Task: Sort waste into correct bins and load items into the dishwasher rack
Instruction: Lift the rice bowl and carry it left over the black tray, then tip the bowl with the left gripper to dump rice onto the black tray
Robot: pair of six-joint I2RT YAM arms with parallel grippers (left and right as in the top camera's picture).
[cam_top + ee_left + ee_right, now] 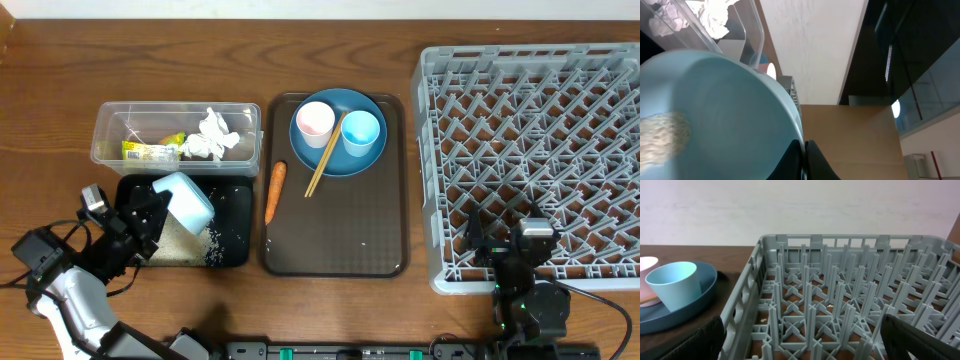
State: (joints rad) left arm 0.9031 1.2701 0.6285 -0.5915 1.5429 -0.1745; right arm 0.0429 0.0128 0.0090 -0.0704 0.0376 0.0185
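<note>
Mostly wooden table (pixel 330 310), white wall (pixel 800 210) (far side), left end effector (pixel 804 160) gripping bowl (pixel 185 200), right end effector (pixel 508 238) apart.

pink cup (pixel 316 121): 1
light blue cup (pixel 361 131): 1
dark blue plate (pixel 350 164): 1
light blue bowl (pixel 185 200): 1
carrot (pixel 274 190): 1
crumpled tissue (pixel 212 135): 1
snack wrapper (pixel 152 151): 1
clear container (pixel 100 140): 1
black tray (pixel 238 200): 1
brown tray (pixel 335 240): 1
grey rack (pixel 540 150): 1

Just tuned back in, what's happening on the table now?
The left tool is shut on the light blue bowl, tipped over the black tray, where rice lies. Tissue and wrapper sit in the clear container. Carrot and plate wait on the brown tray. The right tool hangs open by the rack.
</note>
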